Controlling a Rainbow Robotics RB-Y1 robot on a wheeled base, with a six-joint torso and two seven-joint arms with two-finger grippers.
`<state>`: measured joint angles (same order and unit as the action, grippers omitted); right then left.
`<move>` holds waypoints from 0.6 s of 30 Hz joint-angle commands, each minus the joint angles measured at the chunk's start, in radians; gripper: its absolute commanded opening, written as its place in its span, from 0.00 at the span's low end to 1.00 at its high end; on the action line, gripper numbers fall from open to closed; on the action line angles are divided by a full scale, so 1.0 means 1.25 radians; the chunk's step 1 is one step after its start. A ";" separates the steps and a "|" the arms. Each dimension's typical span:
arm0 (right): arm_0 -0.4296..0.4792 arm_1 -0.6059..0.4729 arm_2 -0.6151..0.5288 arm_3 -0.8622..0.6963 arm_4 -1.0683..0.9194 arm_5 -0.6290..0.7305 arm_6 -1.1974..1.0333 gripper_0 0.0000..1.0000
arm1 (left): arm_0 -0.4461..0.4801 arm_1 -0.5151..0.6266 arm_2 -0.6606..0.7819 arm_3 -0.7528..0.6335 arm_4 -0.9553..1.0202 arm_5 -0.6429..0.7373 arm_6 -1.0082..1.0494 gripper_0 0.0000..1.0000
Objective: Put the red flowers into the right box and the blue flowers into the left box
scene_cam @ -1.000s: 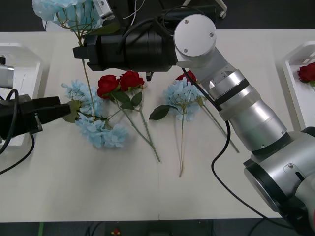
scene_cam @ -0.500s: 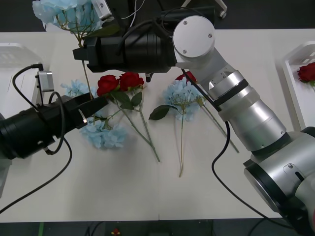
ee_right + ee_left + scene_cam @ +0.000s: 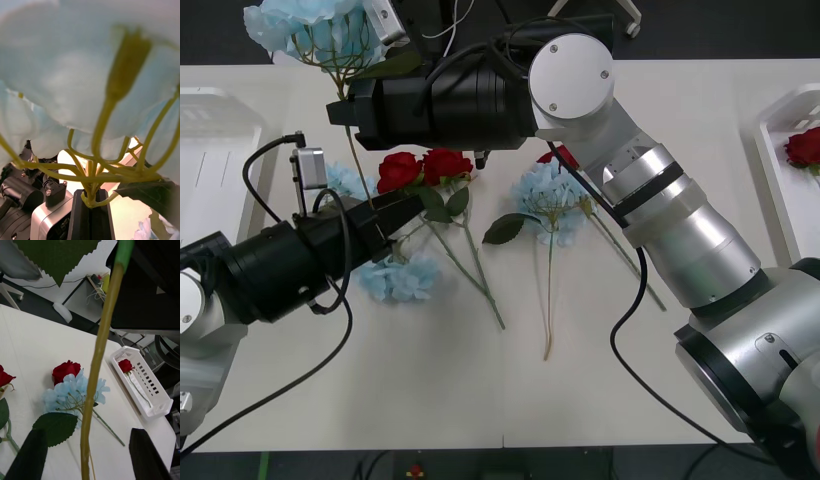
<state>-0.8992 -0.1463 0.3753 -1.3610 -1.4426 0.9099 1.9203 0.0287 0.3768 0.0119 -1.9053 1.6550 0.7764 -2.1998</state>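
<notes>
My right gripper (image 3: 90,197) is shut on the stem just under a blue flower (image 3: 310,30), held high over the table's far left with its long stem (image 3: 358,160) hanging down. My left gripper (image 3: 402,206) reaches in from the left, open, and the stem (image 3: 93,390) runs between its black fingers (image 3: 32,455). Two red flowers (image 3: 420,168) lie mid-table, a third (image 3: 560,154) peeks from behind a blue flower (image 3: 548,195). More blue flowers (image 3: 398,277) lie under the left arm. The left box (image 3: 220,125) has a slotted floor. The right box (image 3: 778,125) holds one red flower (image 3: 805,147).
My right arm (image 3: 650,200) spans the table from the near right to the far left, above the lying flowers. The near quarter of the white table (image 3: 510,390) is bare. Beyond the far edge stand a chair base and cables on a dark floor.
My left arm has swung in from the left edge toward the hanging stem, now covering part of the blue flowers on the table. The right arm and its flower have barely moved.
</notes>
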 commanded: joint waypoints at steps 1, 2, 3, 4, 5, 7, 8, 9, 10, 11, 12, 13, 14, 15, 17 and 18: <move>-0.045 0.024 0.009 -0.011 -0.006 -0.008 0.016 0.00 | -0.030 -0.016 -0.014 -0.026 -0.006 -0.016 -0.040 0.00; -0.045 0.024 0.009 -0.011 -0.007 -0.008 0.015 0.00 | -0.030 -0.016 -0.014 -0.026 -0.006 -0.016 -0.039 0.00; -0.045 0.024 0.009 -0.011 -0.006 -0.008 0.015 0.00 | -0.030 -0.016 -0.014 -0.026 -0.006 -0.020 -0.037 0.00; -0.045 0.024 0.009 -0.011 -0.006 -0.006 0.014 0.00 | -0.030 -0.017 -0.014 -0.026 -0.006 -0.025 -0.033 0.00; -0.045 0.024 0.009 -0.011 -0.006 -0.006 0.014 0.00 | -0.030 -0.017 -0.014 -0.026 -0.006 -0.025 -0.033 0.00; -0.045 0.024 0.009 -0.010 -0.007 -0.008 0.012 0.00 | -0.030 -0.016 -0.014 -0.026 -0.006 -0.032 -0.027 0.00; -0.045 0.024 0.009 -0.011 -0.006 -0.008 0.012 0.00 | -0.029 -0.016 -0.013 -0.026 -0.006 -0.033 -0.023 0.00; -0.045 0.024 0.009 -0.011 -0.006 -0.008 0.012 0.00 | -0.029 -0.016 -0.013 -0.026 -0.006 -0.035 -0.020 0.00; -0.045 0.024 0.009 -0.011 -0.006 -0.008 0.011 0.00 | -0.030 -0.017 -0.011 -0.026 -0.006 -0.033 -0.017 0.00; -0.044 0.024 0.009 -0.011 -0.007 -0.008 0.010 0.00 | -0.030 -0.016 -0.010 -0.026 -0.005 -0.035 -0.013 0.00; -0.045 0.024 0.009 -0.011 -0.007 -0.008 0.010 0.00 | -0.030 -0.016 -0.010 -0.026 -0.006 -0.033 -0.012 0.00; -0.045 0.024 0.009 -0.011 -0.007 -0.006 0.009 0.00 | -0.030 -0.016 -0.008 -0.026 -0.005 -0.035 -0.007 0.00; -0.045 0.024 0.009 -0.011 -0.007 -0.006 0.008 0.01 | -0.030 -0.016 -0.008 -0.026 -0.004 -0.033 -0.005 0.00; -0.045 0.024 0.009 -0.011 -0.007 -0.006 0.006 0.35 | -0.030 -0.017 -0.008 -0.026 -0.004 -0.033 0.000 0.00; -0.045 0.024 0.009 -0.011 -0.007 -0.008 -0.001 0.75 | -0.030 -0.016 -0.005 -0.026 -0.002 -0.033 0.006 0.00; -0.045 0.024 0.008 -0.011 -0.007 -0.008 -0.003 0.85 | -0.030 -0.016 -0.002 -0.026 -0.001 -0.033 0.009 0.00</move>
<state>-0.8993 -0.1463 0.3753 -1.3609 -1.4434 0.9089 1.9202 0.0242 0.3767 0.0082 -1.9053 1.6543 0.7466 -2.1996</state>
